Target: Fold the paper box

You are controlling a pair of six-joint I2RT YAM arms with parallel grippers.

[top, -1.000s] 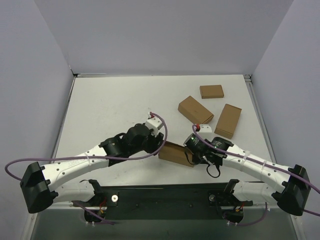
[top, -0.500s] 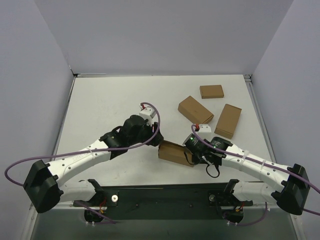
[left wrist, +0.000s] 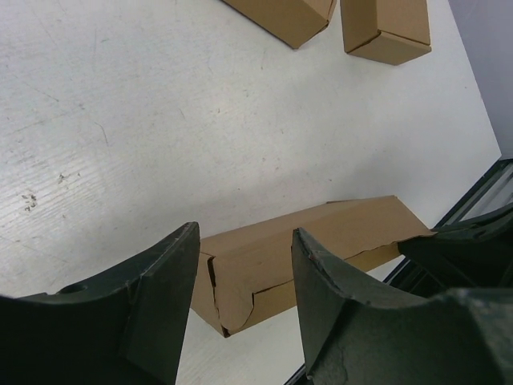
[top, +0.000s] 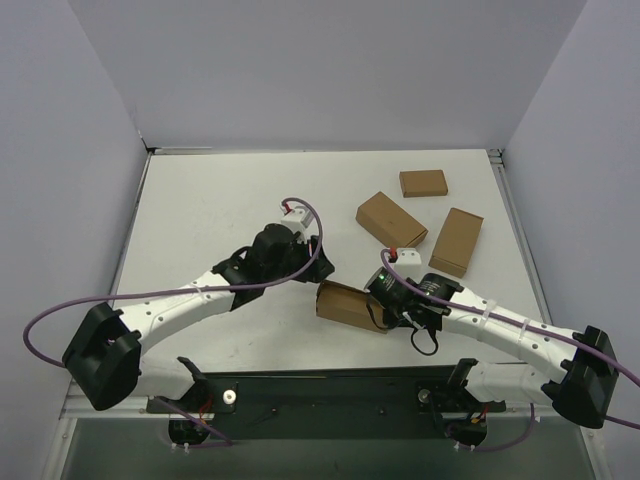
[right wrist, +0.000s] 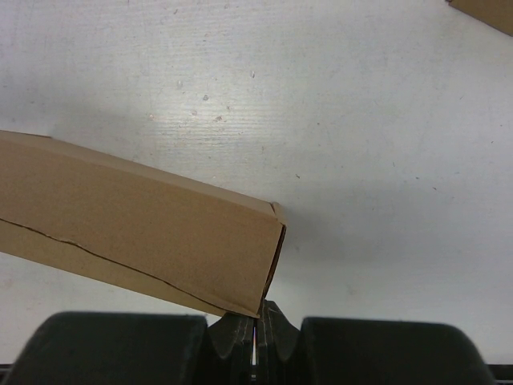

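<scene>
The paper box (top: 347,306) is a long brown folded box near the table's front middle. In the right wrist view the paper box (right wrist: 136,220) runs off to the left, and its near corner edge sits pinched in my right gripper (right wrist: 258,319), which is shut on it. My right gripper (top: 384,305) is at the box's right end. The left gripper (left wrist: 244,233) is open and empty, standing back from the paper box (left wrist: 321,241), whose left end shows a tucked flap with a slightly gaping seam. From above, my left gripper (top: 303,262) is up and left of the box.
Three smaller brown boxes lie at the back right: one (top: 390,220), one (top: 423,183), one (top: 456,241). Two of them show in the left wrist view (left wrist: 288,16), (left wrist: 389,28). The black base rail (top: 330,390) runs along the near edge.
My left arm has moved toward the back of the table and slightly right, its jaws staying open. The right gripper and the box have barely moved.
</scene>
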